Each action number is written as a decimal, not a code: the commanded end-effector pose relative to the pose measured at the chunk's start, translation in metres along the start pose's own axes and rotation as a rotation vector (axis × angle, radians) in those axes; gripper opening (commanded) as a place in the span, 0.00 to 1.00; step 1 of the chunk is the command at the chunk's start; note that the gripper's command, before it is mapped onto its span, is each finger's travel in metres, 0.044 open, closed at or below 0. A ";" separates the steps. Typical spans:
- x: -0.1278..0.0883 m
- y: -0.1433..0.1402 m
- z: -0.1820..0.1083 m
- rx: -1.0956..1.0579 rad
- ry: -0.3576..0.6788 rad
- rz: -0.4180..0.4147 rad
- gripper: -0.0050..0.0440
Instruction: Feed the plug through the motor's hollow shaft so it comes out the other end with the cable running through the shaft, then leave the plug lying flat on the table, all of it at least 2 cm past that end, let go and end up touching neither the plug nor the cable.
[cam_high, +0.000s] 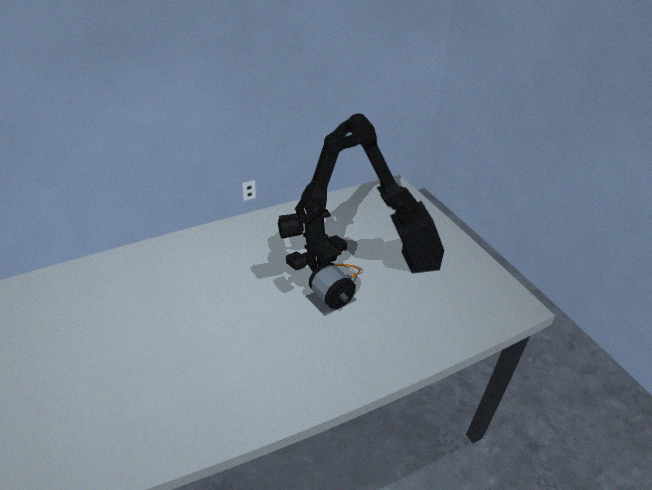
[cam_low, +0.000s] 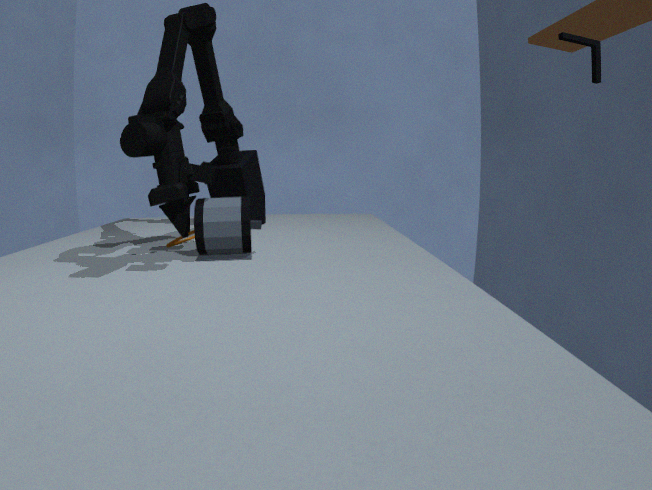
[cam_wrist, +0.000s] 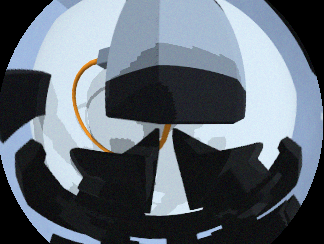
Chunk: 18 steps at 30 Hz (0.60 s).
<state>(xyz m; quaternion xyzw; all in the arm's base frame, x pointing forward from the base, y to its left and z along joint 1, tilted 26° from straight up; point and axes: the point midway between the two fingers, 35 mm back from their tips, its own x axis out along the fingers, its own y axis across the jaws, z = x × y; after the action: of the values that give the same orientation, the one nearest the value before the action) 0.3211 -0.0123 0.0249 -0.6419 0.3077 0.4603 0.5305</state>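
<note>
Grey table (cam_high: 158, 342): grey-and-black motor (cam_high: 333, 287), thin orange cable (cam_wrist: 81, 102) looping behind.

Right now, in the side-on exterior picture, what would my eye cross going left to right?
Gripper pointing down at the table → orange cable → grey motor with black end bands → wooden shelf with its black bracket, high on the far right wall.
</note>
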 end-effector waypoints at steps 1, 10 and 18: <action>0.000 0.000 0.000 0.000 0.000 0.000 0.31; -0.019 -0.015 -0.046 0.309 0.123 -0.088 0.43; -0.029 -0.045 -0.029 0.658 0.116 -0.170 0.43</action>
<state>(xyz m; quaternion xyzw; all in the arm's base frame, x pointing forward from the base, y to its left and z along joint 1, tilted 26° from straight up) 0.3474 -0.0408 0.0566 -0.5213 0.4086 0.2927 0.6897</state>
